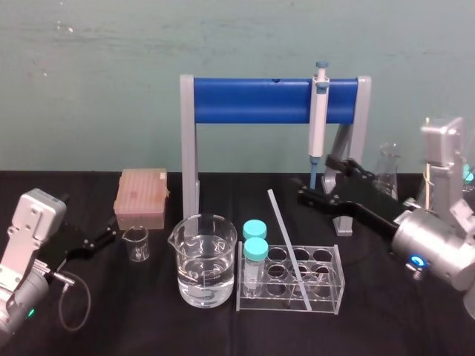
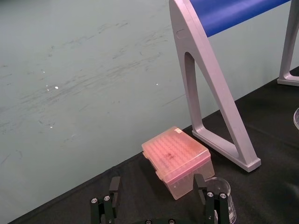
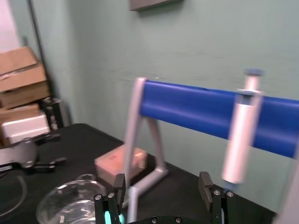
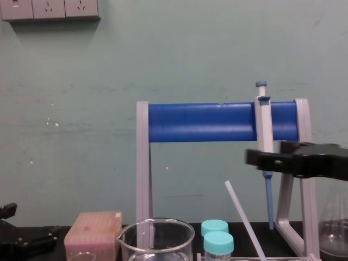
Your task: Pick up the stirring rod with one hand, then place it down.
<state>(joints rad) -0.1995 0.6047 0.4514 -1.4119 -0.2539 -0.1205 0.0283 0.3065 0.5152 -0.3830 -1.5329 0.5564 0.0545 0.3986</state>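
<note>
The stirring rod (image 1: 288, 241) is a thin whitish stick leaning in the clear test tube rack (image 1: 338, 285), its top tilted toward the back left. My right gripper (image 1: 315, 179) hovers open just right of the rod's upper end, above the rack. In the right wrist view the rod's tip (image 3: 132, 203) shows ahead of the right gripper (image 3: 162, 183), close to one finger, with no contact. From the chest the right gripper (image 4: 253, 157) hangs above the rod (image 4: 243, 216). My left gripper (image 1: 111, 236) rests open at the far left, nothing between its fingers (image 2: 112, 187).
A water-filled beaker (image 1: 203, 259) stands left of the rack, which holds two teal-capped tubes (image 1: 255, 252). A pink tip box (image 1: 141, 197) and a small beaker (image 1: 136, 243) sit near the left gripper. Behind, the blue-barred stand (image 1: 252, 100) carries a pipette (image 1: 319, 119). A flask (image 1: 388, 169) stands back right.
</note>
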